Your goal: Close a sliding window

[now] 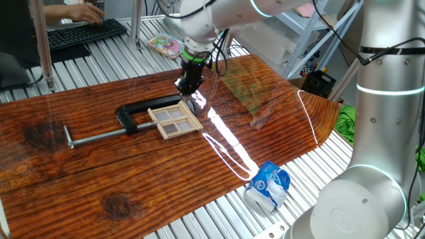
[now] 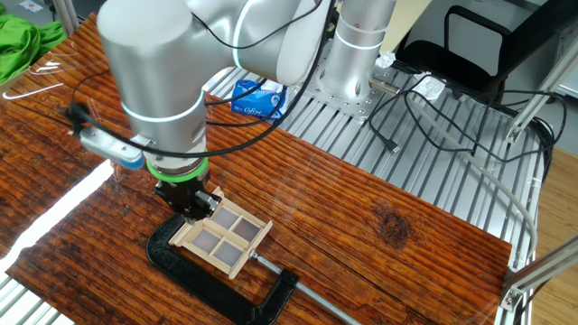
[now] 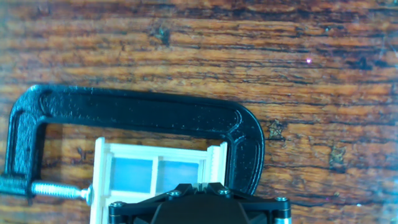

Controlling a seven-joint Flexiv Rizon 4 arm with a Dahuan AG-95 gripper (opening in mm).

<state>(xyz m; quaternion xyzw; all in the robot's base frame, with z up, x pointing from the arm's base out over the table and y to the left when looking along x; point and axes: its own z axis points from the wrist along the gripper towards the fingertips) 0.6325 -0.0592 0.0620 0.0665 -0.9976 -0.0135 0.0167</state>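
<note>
My jaws [image 2: 191, 204] sit low at one end of the window [image 2: 221, 236], right beside its frame; they are clenched, but whether they touch it I cannot tell, as my own body hides the fingertips. The window lies flat on the table [image 2: 379, 226], towards the middle of the wooden top, gripped in the clamp [image 2: 217, 287]. Its long axis runs away from my jaws, along the clamp's screw. I judge the push goes that way. I count one window, one clamp, one arm.
</note>
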